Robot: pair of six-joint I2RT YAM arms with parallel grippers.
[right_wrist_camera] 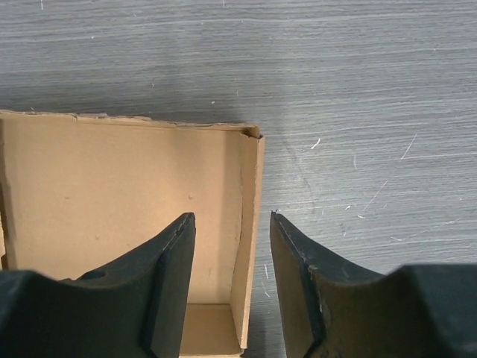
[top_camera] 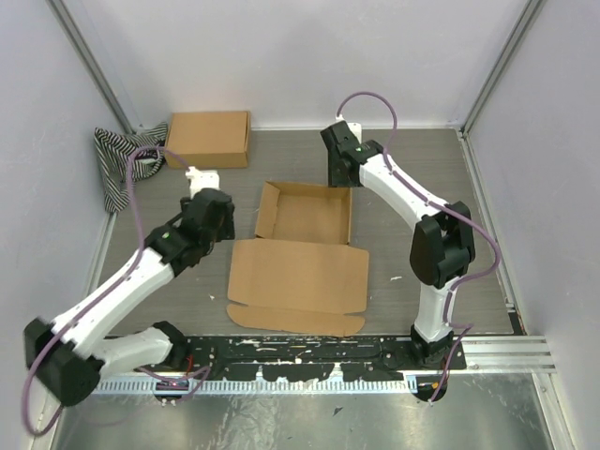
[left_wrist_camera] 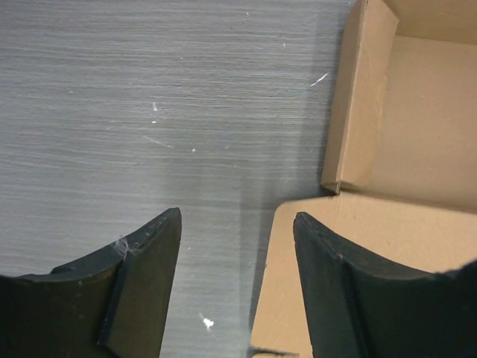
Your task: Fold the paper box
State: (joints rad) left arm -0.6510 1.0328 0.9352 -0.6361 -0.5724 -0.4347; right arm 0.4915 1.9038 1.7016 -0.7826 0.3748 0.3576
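A plain brown corrugated cardboard mailer, the paper box (top_camera: pixel 298 246), lies in the middle of the grey wood-grain desk (top_camera: pixel 492 187). Its shallow tray part sits toward the far edge with its far and side walls standing up. Its wide lid panel lies flat toward the near edge, and a narrow flap runs along the lid's near side.

The left claw (left_wrist_camera: pixel 237 216) hangs just off the box's left side, where the tray meets the lid. Its jaws stand apart and hold nothing. One finger is over bare desk and the other is over the left edge of the flat lid.

The right claw (right_wrist_camera: pixel 232 216) is at the tray's far right corner. Its jaws are apart with the tray's right wall between them, one finger over the tray floor and one over the desk outside. A gap shows on both sides of the wall, so it is not clamped.

A closed, fully formed brown cardboard box (top_camera: pixel 208 139) sits near the far left corner. Just beside it, a black-and-white striped cloth (top_camera: pixel 120 167) is bunched against the left edge.
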